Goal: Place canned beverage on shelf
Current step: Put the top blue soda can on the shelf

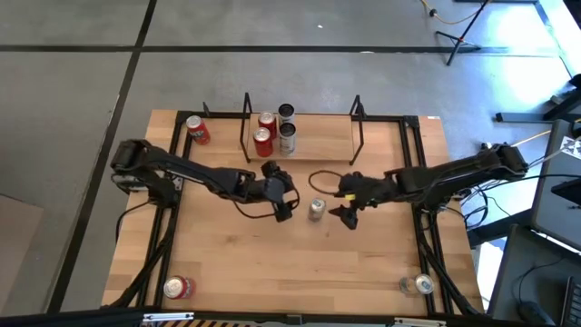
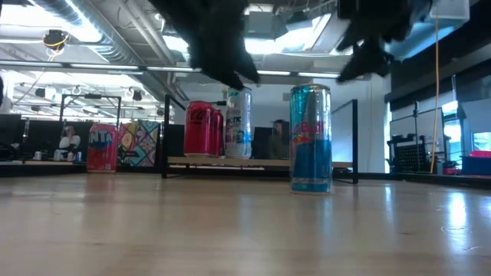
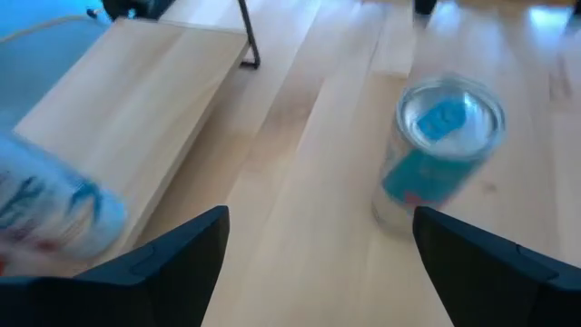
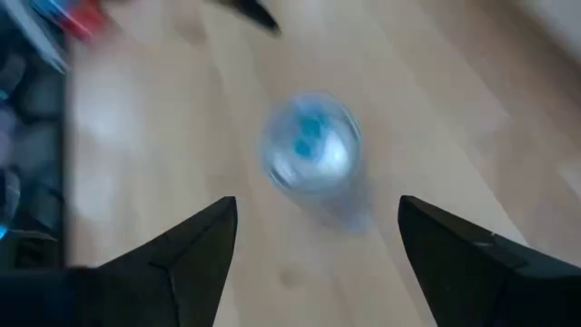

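Standing upright, blue can [image 2: 311,138] reads "Red Bull".

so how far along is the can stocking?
Done: four cans already stand on the shelf, two red, two dark. In hand: nothing held; the blue can stands upright on the table between the left end effector and the right end effector, both open. Left: grasp and shelve it. Three more cans sit elsewhere on the table.

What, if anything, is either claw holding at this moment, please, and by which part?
Nothing is held. The left claw and right claw are both open, on either side of the tall blue-and-silver can, which stands free on the table.
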`<action>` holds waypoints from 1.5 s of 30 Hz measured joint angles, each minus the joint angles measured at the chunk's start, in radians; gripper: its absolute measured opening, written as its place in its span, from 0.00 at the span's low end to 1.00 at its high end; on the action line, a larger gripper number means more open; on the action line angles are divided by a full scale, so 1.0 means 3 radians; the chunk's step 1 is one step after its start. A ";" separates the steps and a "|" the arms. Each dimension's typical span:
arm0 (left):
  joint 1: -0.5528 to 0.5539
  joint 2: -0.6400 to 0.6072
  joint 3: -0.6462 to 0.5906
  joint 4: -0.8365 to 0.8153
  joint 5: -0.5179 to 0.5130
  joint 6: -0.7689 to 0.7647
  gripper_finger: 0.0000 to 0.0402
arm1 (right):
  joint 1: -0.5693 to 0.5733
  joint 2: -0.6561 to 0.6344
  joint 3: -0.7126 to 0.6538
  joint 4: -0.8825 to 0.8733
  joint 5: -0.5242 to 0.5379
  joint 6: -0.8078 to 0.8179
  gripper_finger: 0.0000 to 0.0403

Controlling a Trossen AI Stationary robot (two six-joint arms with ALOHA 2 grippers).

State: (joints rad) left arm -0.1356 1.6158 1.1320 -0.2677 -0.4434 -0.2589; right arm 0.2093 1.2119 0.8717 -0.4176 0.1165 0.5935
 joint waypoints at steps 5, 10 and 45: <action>-0.0052 -0.0217 0.0000 -0.0299 0.0001 -0.0033 0.86 | 0.0000 -0.0062 0.0160 0.0043 -0.0094 -0.0190 0.73; -0.0076 -0.0297 0.0000 -0.0426 0.0036 -0.0240 0.86 | 0.0000 0.0085 0.0114 0.0332 0.0026 -0.0373 0.73; -0.0149 -0.0832 -0.0003 -0.0920 -0.0029 -0.0065 0.86 | -0.0028 0.0979 0.0140 0.0561 0.0192 -0.0948 0.49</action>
State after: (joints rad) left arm -0.1804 1.3663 1.1313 -0.5438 -0.4522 -0.2783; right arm 0.2009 1.5057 0.9136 -0.2492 0.1740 0.3092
